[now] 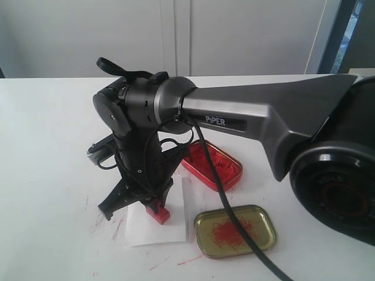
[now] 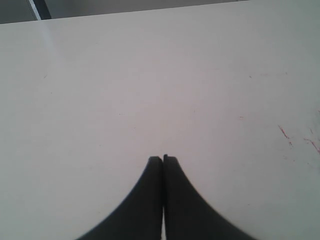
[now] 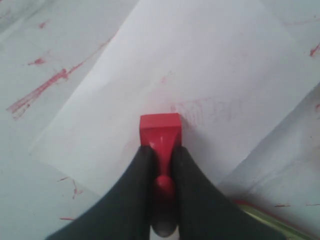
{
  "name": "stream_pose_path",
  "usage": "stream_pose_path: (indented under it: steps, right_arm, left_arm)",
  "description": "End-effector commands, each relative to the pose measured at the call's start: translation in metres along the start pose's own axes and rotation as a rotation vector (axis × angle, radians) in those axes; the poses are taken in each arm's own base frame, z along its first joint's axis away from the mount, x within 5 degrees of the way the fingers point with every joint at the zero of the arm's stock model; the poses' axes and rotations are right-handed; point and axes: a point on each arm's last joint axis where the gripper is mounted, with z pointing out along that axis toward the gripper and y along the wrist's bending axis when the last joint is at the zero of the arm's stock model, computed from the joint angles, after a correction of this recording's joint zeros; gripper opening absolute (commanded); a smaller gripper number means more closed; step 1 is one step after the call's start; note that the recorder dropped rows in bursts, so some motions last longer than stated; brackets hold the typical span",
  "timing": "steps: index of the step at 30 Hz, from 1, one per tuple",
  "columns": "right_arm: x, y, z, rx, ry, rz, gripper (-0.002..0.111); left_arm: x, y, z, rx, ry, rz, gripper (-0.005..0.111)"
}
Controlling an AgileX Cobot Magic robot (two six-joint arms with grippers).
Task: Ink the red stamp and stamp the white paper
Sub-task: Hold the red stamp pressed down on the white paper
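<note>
Right gripper (image 3: pixel 161 152) clamped on the red stamp (image 3: pixel 160 130), a smooth plastic block with a narrow handle and a wider flat base. The base is down on the white paper (image 3: pixel 200 60), lower centre-left in the exterior view. Faint reddish mark beside the base. Inking looks done, pressing under way, lift-off left. Paper thin, matte. Left gripper (image 2: pixel 163 159) closed, empty, over the table (image 2: pixel 150 75).

Right arm (image 1: pixel 263 114) extends in from right side of exterior view, wrist (image 1: pixel 136 105) bent down. Right end effector (image 3: pixel 161 150) points downward, fingers pinching red stamp (image 3: pixel 160 129) by handle. Left end effector (image 2: pixel 163 159): fingertips pressed together.
</note>
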Motion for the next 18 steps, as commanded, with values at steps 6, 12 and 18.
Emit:
stream_pose_path:
  steps: [6, 12, 18]
  right_arm:
    - [0.001, -0.002, -0.006, 0.009, -0.008, 0.004, 0.000]
    - [0.001, -0.003, 0.000, 0.033, 0.001, -0.006, 0.000]
    - [0.000, -0.004, 0.009, 0.056, 0.018, -0.015, 0.000]
  left_arm:
    - [0.001, -0.001, 0.000, 0.008, -0.003, -0.005, 0.000]
    - [0.001, -0.001, 0.000, 0.008, -0.003, -0.005, 0.000]
    - [0.001, -0.001, 0.000, 0.008, -0.003, -0.005, 0.000]
